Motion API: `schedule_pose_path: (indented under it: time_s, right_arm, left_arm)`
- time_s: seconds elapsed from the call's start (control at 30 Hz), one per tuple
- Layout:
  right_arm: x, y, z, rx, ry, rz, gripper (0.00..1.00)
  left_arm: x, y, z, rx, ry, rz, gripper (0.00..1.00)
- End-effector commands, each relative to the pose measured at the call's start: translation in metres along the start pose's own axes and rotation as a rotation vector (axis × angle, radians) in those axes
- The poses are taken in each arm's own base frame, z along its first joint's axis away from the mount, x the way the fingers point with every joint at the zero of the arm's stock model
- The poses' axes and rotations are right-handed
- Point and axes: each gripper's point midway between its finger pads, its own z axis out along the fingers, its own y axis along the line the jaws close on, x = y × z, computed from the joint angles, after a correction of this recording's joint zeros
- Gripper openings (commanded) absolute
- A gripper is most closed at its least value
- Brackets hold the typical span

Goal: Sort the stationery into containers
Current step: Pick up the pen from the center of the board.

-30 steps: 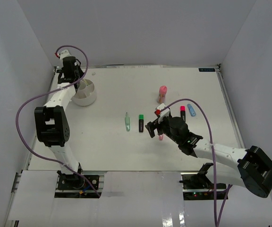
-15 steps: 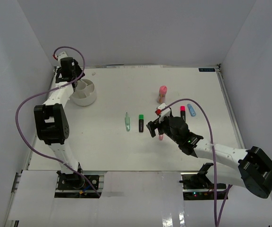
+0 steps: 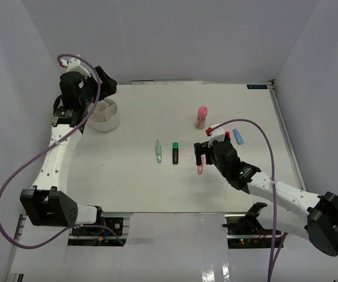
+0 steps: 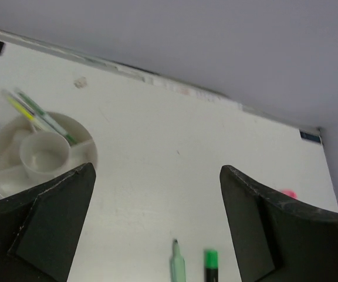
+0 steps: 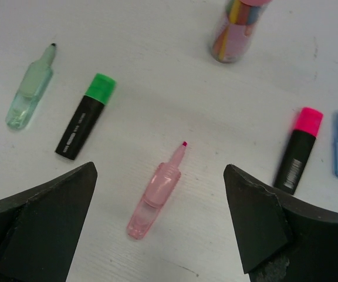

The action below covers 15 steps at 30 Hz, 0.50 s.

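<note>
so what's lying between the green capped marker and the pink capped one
the pale pink marker, tip bare, sits between the green-capped marker and the pink-capped marker, slightly nearer the camera; the right wrist view shows it best

white table top [image 5: 128,53]: matt, faint fine grain, small scuffs
pale pink translucent marker [image 5: 154,197]: tinted clear plastic, smooth, glossy
pale green translucent marker [image 5: 28,97]: same plastic, glossy
black green-capped marker [image 5: 82,120]: opaque plastic, satin body
black pink-capped marker [image 5: 298,151]: opaque plastic, satin
pink tube [image 5: 235,29]: see-through plastic wall, glossy
round white organiser cup [image 4: 7,176]: smooth plastic, slight sheen
right gripper [image 5: 160,167]: fingers [image 5: 34,235] black plastic, matt, slightly rough
</note>
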Motion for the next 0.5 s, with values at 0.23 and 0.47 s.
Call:
schedule_pose_path:
  time_s: [0.23, 0.47]
  right_arm:
    - [0.027, -0.112, 0.002, 0.328, 0.134, 0.276, 1.0]
    - [0.044, -0.141, 0.03, 0.36, 0.238, 0.302, 0.93]
  left_arm:
    - [0.144, 0.008, -0.084, 0.132, 0.316, 0.072, 0.98]
    - [0.167, 0.016, -0.108, 0.177, 0.275, 0.099, 0.98]
